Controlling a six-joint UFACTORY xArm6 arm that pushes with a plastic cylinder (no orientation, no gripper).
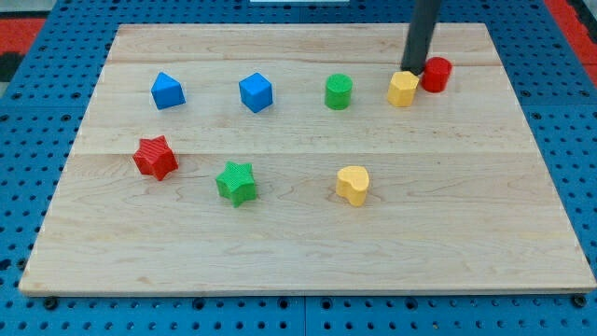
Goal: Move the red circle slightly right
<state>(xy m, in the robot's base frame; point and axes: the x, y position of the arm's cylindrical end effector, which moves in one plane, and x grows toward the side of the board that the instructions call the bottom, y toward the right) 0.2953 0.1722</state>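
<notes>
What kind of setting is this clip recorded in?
Probably a robotics lab tabletop rig: a pale wooden board lies on blue perforated matting, small coloured blocks such as the red circle are scattered on it, and my tip sits by the yellow block.

The rod [424,33] is cut off by the view's top edge, so the arm above it does not show. My tip [411,69] stands at the red circle's left side, just behind the yellow block [402,90].
</notes>
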